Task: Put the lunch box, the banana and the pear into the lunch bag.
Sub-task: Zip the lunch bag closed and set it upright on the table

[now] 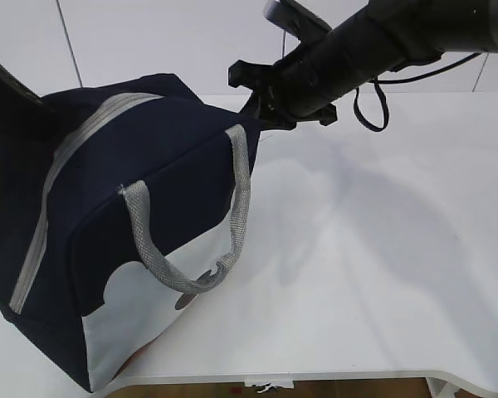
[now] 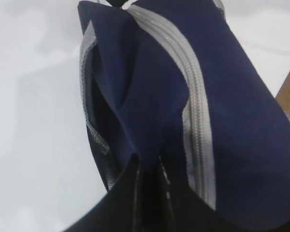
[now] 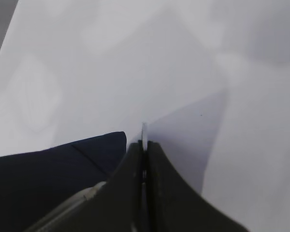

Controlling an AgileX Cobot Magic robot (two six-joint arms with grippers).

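The navy lunch bag (image 1: 149, 166) stands on the left of the white table, and its grey zipper (image 1: 58, 174) looks shut along the length I see. In the left wrist view my left gripper (image 2: 148, 162) is shut on a fold of the bag's (image 2: 232, 96) navy fabric beside the zipper (image 2: 193, 111). My right gripper (image 1: 257, 98) is at the bag's far end. In the right wrist view it (image 3: 144, 144) is shut on a thin silver piece, seen edge-on, that looks like the zipper's ring pull (image 3: 144, 130). The lunch box, banana and pear are out of view.
A grey webbing handle (image 1: 236, 215) hangs over the bag's white side panel (image 1: 141, 319). A black cable loop (image 1: 370, 108) hangs under the right arm. The white table (image 1: 373, 249) stretches right of the bag, and its front edge (image 1: 357, 375) is close.
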